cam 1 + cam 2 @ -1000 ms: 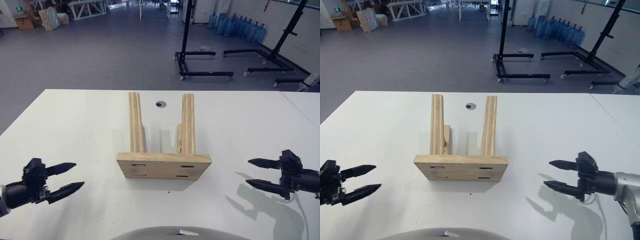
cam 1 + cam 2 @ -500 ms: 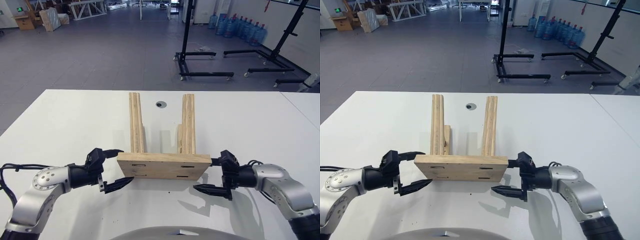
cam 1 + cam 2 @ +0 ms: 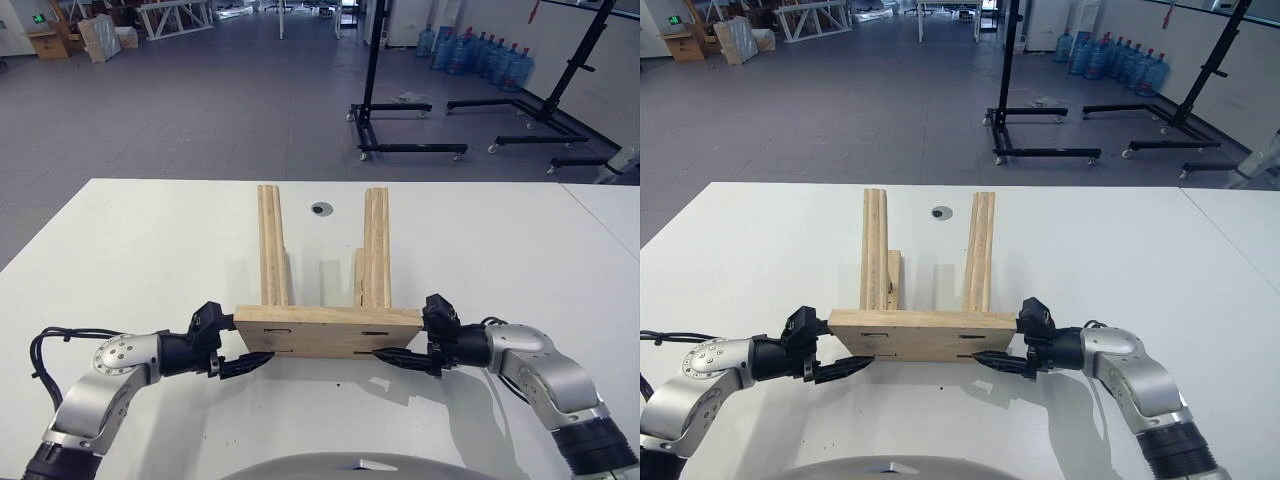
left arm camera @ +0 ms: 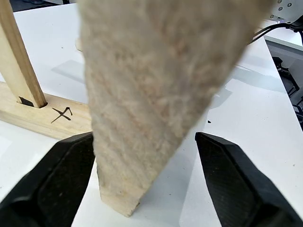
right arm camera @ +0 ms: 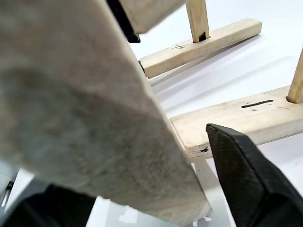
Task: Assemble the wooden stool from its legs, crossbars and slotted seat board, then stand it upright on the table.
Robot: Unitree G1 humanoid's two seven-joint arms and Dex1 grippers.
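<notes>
Left gripper (image 3: 245,340) and right gripper (image 3: 402,332) gape around the pale slotted seat board (image 3: 328,333) between them, legs (image 3: 272,245) beyond.

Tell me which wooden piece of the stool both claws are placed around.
The seat board, the slotted slab on edge nearest the robot: the left gripper and right gripper each straddle one end. The legs stretch away untouched.

Black wheeled stands (image 3: 375,70), blue water jugs (image 3: 485,55) and crates (image 3: 95,35) occupy the grey floor (image 3: 200,110).
</notes>
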